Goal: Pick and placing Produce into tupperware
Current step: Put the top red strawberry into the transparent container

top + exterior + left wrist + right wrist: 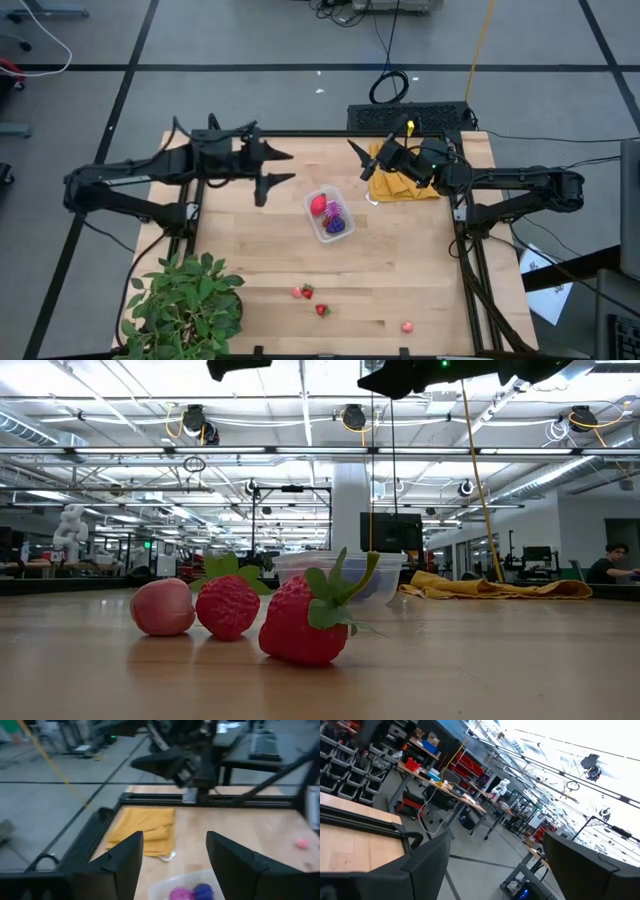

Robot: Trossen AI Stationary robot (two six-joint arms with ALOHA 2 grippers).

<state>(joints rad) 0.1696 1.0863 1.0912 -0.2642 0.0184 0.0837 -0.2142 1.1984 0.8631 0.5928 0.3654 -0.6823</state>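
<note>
Clear plastic tupperware [330, 216] sits mid-table, tilted, with bare wood open on every side. Inside lie a red strawberry [318, 205] and purple and magenta fruit [336, 220]. Three loose red and pink pieces [321, 310] lie near the front edge, beside a leafy plant [185, 305]. Left gripper [283, 168] hovers just left of the container, fingers apart and empty. Right gripper [358, 158] hangs over the yellow cloth [405, 185], wide open, holding nothing.
</note>
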